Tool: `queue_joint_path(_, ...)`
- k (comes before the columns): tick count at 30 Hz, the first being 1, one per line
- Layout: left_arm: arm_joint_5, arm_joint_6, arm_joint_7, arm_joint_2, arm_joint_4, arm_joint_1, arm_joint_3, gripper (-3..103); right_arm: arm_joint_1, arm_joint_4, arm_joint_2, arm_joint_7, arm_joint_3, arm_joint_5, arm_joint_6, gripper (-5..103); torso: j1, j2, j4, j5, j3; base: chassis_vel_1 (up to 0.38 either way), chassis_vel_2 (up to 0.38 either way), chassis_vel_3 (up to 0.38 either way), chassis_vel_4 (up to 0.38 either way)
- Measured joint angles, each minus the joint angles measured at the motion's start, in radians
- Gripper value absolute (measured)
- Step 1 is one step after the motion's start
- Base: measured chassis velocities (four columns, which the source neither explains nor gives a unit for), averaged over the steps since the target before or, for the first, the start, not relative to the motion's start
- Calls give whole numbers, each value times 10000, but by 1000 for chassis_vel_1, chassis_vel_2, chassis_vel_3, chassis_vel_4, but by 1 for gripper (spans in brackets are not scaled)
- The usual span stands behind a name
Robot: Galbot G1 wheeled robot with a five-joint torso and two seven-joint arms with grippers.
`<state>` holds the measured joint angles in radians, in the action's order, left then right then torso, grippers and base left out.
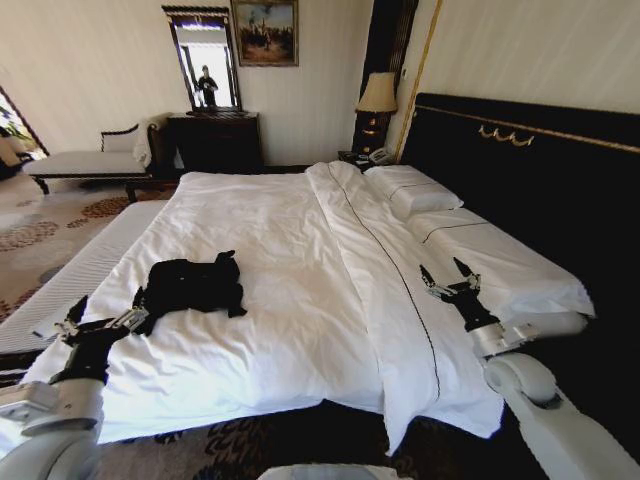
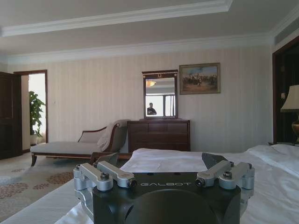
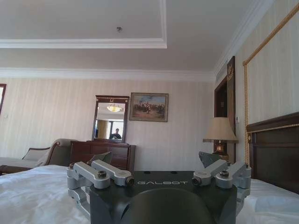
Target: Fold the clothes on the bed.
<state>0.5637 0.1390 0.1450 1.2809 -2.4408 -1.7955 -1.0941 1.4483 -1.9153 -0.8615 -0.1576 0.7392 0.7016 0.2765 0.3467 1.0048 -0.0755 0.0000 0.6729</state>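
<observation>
The black T-shirt (image 1: 193,283) lay crumpled on the near left part of the bed (image 1: 290,230), its long axis running roughly across the mattress. The left hand (image 1: 100,320), fingers spread wide and empty, hovered just beside its near-left edge and was clearly the nearer. The right hand (image 1: 447,278), likewise wide, hung well apart over the folded duvet (image 1: 400,300).

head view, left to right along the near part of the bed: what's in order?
left gripper, open, at the bed's near left edge → black T-shirt, crumpled on the white duvet → turned-back duvet fold → right gripper, open, above the bed's right side.
</observation>
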Motion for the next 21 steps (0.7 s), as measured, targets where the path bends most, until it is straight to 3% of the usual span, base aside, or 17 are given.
queue_joint_path(21, -190, -127, -19, 103, 42, -24, 41, 100, -24, 41, -36, -187, -2, 125, 171, 100, -1, 1, 1, -1, 0, -1, 2, 2, -2)
